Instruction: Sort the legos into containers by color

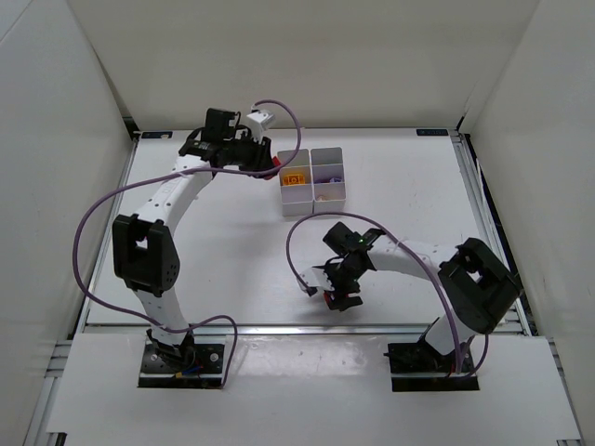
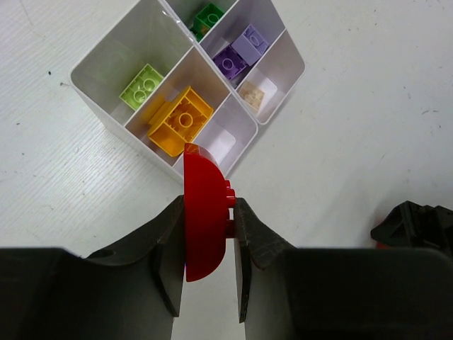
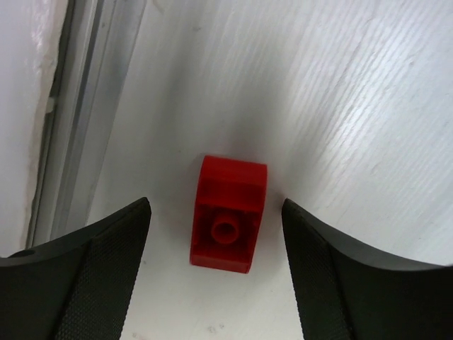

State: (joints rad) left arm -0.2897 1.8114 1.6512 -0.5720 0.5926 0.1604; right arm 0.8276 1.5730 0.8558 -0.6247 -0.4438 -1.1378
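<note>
Left wrist | left fingers (image 2: 164,244) clench red lego (image 2: 204,212) near containers (image 2: 113,53) | right fingers (image 3: 92,273) released, flanking red brick (image 3: 228,212)

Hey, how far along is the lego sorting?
Done: a yellow-green brick, orange brick, green brick, purple bricks and tan brick sit in separate bins of the containers. In hand: the left pincer is shut on a curved red brick near the sixth, bare bin. Left: a second red brick lies on the table between the right pincer's open fingers, ungripped.

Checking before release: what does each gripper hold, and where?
Left gripper: red rounded lego, pinched between its studded side and the opposite side. Right gripper: nothing; open over a loose red lego.
</note>
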